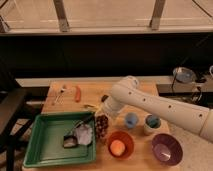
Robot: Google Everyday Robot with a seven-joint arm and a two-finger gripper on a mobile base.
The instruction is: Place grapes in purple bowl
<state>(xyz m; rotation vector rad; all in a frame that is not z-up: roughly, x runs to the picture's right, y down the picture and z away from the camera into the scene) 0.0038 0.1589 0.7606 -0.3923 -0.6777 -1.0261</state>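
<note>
The pincer (104,116) hangs at the end of the white arm above the middle of the desk (92,91), a little toward its front edge. It is right over the grapes (102,128). I cannot tell how far open it is, or whether it has hold of the cluster or only touches its top.

The grapes sit directly beneath it, just beside the right wall of the green tray (35,136). The tray fills the front left corner. On their other side, near the front edge, is the orange bowl (131,141) with a round orange fruit (117,147) in it.

The purple bowl (166,148) stands empty at the front right corner, well apart from the grapes. Two small blue cups (131,120) stand between the arm and that corner.

This looks like the pick-up step. Once the grapes are securely held, the next move calls for lifting them high enough to clear the orange bowl's rim and the cups. They would then travel right along the front edge to a point over the purple bowl and be released there.
</note>
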